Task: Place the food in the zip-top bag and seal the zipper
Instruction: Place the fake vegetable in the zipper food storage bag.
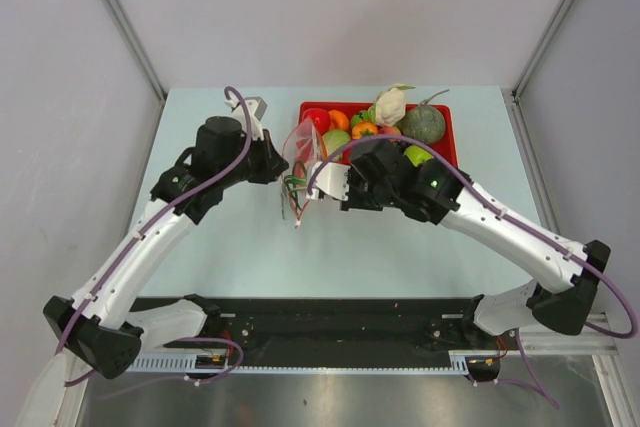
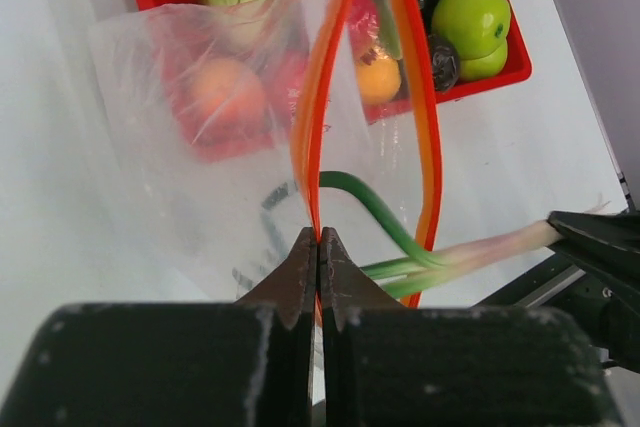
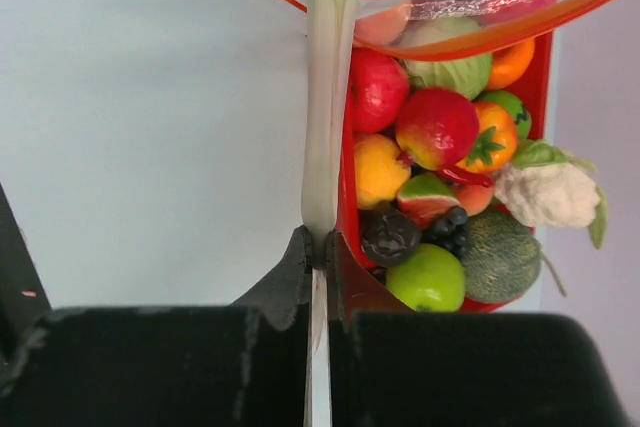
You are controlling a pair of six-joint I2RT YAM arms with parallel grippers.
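The left gripper is clamped on the zipper, holding the bag up beside the tray. The right gripper pinches a leek by its white end. The leek's green end is in the bag's mouth.

Bright, even, diffuse light. Top view: red rectangular plastic tray sharp; faint soft shadows on pale matte tabletop left of it. Wrist views blur nearest lens; clear crinkly plastic bag before tray hazes colours.
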